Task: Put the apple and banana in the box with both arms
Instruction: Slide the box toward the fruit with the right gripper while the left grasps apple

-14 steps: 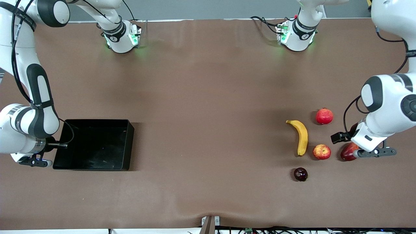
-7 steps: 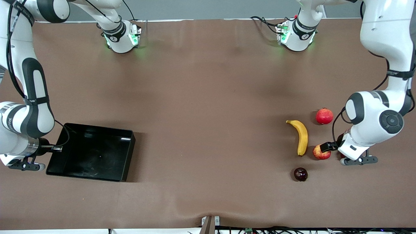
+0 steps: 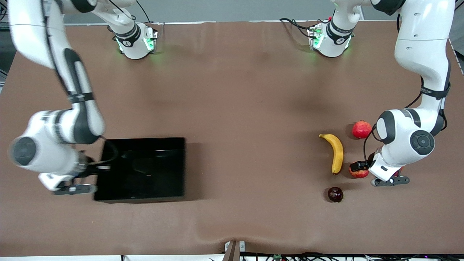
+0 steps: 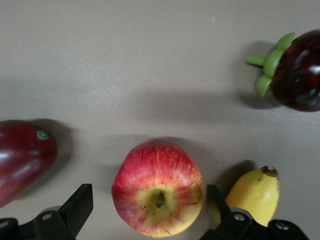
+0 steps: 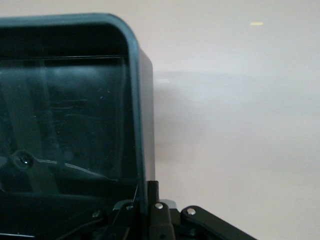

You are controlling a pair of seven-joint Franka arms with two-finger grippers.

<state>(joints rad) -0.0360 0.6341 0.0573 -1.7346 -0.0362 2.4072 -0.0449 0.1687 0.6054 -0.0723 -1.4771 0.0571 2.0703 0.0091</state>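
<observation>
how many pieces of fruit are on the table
5, all at the left arm's end: banana, apple beside it, pomegranate farther, mangosteen nearest, and mango mostly hidden under the arm.

A wide table [image 3: 232, 108] covered in matte brown sheeting fills the view under even light, with a grey wall [image 3: 232, 9] along its upper edge.
</observation>
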